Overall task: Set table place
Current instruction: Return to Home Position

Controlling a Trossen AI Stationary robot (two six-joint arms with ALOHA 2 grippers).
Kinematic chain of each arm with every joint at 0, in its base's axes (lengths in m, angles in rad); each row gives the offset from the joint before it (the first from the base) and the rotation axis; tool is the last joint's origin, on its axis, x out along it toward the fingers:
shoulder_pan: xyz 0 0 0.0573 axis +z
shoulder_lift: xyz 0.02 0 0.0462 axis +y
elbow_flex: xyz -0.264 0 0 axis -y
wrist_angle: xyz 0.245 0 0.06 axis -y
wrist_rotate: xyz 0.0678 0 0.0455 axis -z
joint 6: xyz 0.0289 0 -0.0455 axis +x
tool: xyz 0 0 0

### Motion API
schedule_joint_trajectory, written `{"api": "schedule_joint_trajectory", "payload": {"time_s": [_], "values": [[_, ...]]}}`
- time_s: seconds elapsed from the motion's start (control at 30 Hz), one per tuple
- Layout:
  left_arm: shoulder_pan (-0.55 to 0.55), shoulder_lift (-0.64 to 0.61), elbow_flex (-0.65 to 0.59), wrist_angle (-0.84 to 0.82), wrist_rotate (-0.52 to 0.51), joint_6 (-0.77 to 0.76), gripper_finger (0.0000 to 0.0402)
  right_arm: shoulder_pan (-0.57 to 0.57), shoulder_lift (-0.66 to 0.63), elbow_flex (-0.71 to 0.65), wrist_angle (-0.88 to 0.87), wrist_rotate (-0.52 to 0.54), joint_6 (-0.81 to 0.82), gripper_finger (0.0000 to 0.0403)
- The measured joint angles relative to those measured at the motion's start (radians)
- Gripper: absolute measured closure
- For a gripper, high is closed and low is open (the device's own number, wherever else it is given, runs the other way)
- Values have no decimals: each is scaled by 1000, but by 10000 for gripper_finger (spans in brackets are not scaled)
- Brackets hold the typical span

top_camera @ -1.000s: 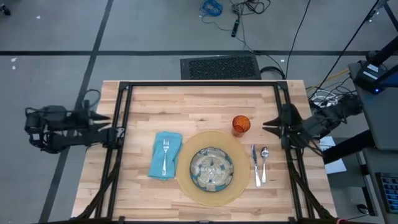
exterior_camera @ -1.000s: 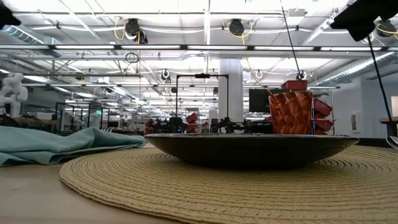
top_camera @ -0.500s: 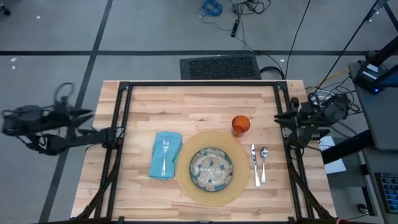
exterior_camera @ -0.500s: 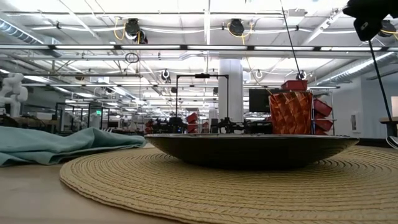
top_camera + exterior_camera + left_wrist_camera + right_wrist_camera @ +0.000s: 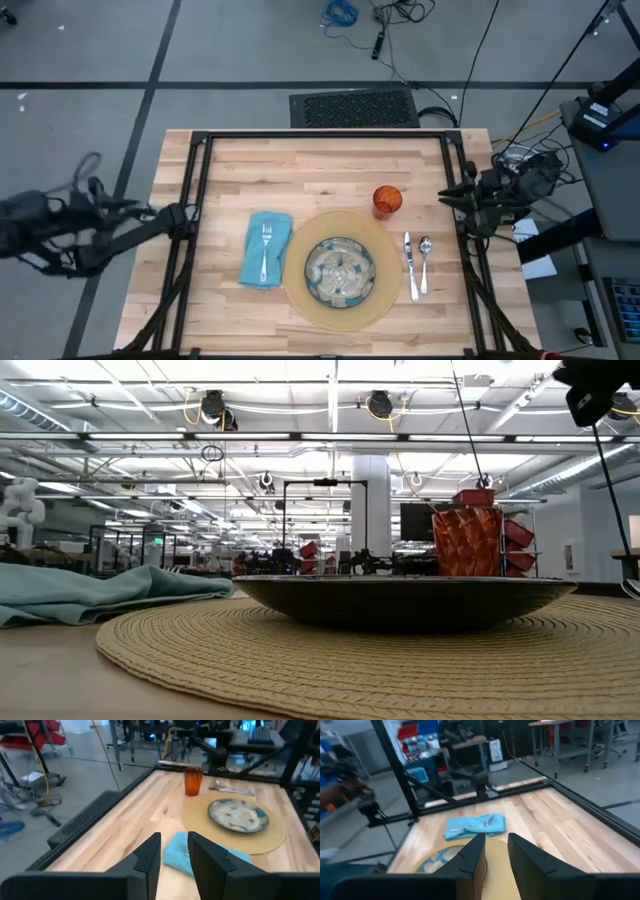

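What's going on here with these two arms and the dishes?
A place is laid on the table. A plate sits on a round mat, a fork lies on the teal napkin to one side, knife and spoon lie on the other, and an orange cup stands by the mat's edge. Nothing is being handled: the left claw and right claw are empty, out at the table's sides.

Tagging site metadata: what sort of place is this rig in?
Probably an industrial robotics lab: white exposed ceiling pipes, red plastic parts bins, blue coiled cable on the grey floor.
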Motion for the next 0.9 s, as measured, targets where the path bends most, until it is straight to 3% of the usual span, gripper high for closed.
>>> {"api": "schedule_joint_trajectory", "payload": {"time_s": [0.23, 0.43, 0.6, 0.67, 0.7, 0.83, 0.9], "values": [[259, -1, -47, 130, 357, 176, 318, 0, 129, -159, 244, 61, -43, 328], [359, -1, -87, 78, 507, 251, 318, 0, 207, -291, 538, 92, -142, 328], [417, -1, -188, 86, 481, 294, 318, 0, 269, -367, 741, 388, -247, 328], [445, -1, -261, 122, 503, 321, 318, 0, 292, -389, 759, 448, -253, 328], [460, -1, -303, 139, 540, 335, 318, 0, 299, -398, 770, 428, -249, 328], [509, -1, -487, 192, 827, 414, 318, 0, 305, -435, 847, 156, -237, 328], [528, -1, -527, 242, 844, 381, 318, 0, 303, -465, 886, 107, -234, 328]]}}
